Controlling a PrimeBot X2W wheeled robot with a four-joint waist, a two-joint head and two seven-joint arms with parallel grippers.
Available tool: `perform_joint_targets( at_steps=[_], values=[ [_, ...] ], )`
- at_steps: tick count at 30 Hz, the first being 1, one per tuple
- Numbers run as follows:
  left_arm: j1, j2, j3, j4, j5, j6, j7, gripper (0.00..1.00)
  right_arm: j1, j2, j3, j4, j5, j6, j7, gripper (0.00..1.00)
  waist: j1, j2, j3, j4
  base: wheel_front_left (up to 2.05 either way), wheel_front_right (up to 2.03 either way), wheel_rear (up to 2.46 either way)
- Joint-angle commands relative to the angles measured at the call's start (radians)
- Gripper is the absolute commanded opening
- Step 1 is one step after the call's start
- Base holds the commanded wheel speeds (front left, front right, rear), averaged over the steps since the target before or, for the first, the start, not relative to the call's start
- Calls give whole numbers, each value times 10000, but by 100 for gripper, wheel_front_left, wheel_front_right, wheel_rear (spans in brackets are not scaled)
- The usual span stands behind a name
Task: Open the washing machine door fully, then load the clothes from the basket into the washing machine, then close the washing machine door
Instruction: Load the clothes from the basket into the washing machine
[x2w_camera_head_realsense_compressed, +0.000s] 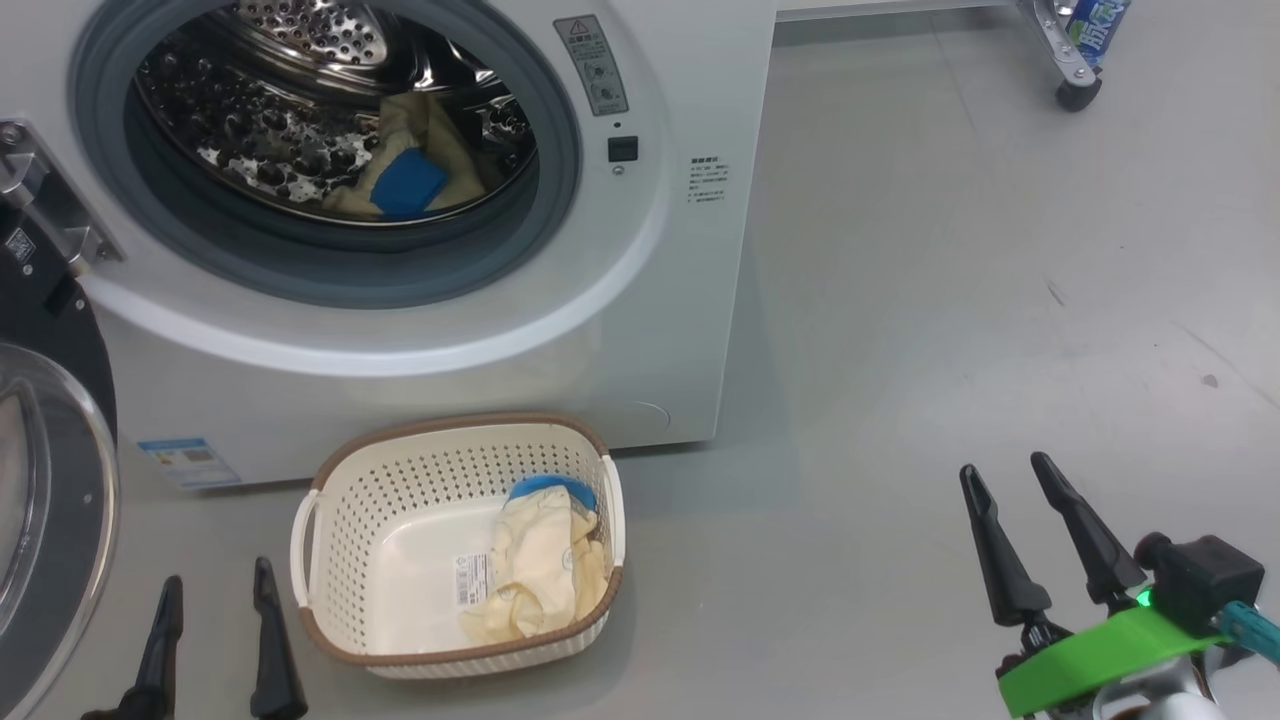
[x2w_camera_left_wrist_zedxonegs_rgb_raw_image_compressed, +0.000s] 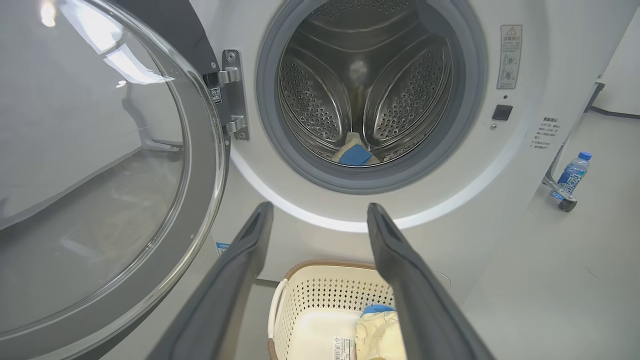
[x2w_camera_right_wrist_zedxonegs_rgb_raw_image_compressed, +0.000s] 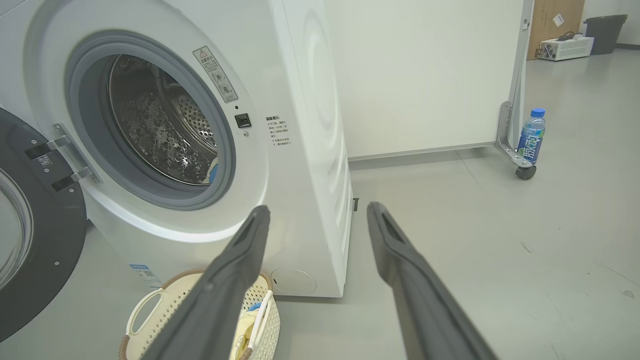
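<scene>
The big white front-loading washing machine (x2w_camera_head_realsense_compressed: 640, 330) stands with its round, black-rimmed glass door (x2w_camera_left_wrist_zedxonegs_rgb_raw_image_compressed: 100, 175) swung wide on the left. One cream-yellow garment with a blue patch (x2w_camera_head_realsense_compressed: 420, 160) lies in the steel drum. A second garment (x2w_camera_head_realsense_compressed: 540, 570) lies in the cream-white perforated basket (x2w_camera_head_realsense_compressed: 400, 470) on the floor before the machine. A grey warning sticker (x2w_camera_head_realsense_compressed: 592, 65) with a red triangle sits beside the opening, its print probably too small to read. The left gripper (x2w_camera_head_realsense_compressed: 218, 572) and right gripper (x2w_camera_head_realsense_compressed: 1004, 465) hang clear, fingers spread, holding nothing.

Door (x2w_camera_head_realsense_compressed: 45, 480) hangs open; cream garments (x2w_camera_head_realsense_compressed: 540, 570) lie in drum (x2w_camera_head_realsense_compressed: 260, 150) and basket (x2w_camera_head_realsense_compressed: 400, 470).
</scene>
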Motion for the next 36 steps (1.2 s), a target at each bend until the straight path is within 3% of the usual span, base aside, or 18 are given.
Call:
perform_joint_targets(
  at_steps=[1,36],
  values=[
    [-237,87,376,-351,106,79,-98,100,-163,-283,117,-336,-127,-2,-95,100,1,0,-9,-3,0,0,0],
    [-336,92,172,-282,8,217,-138,100,-191,-201,32,-357,-142,-2,-95,100,1,0,234,173,0,0,0]
  ],
)
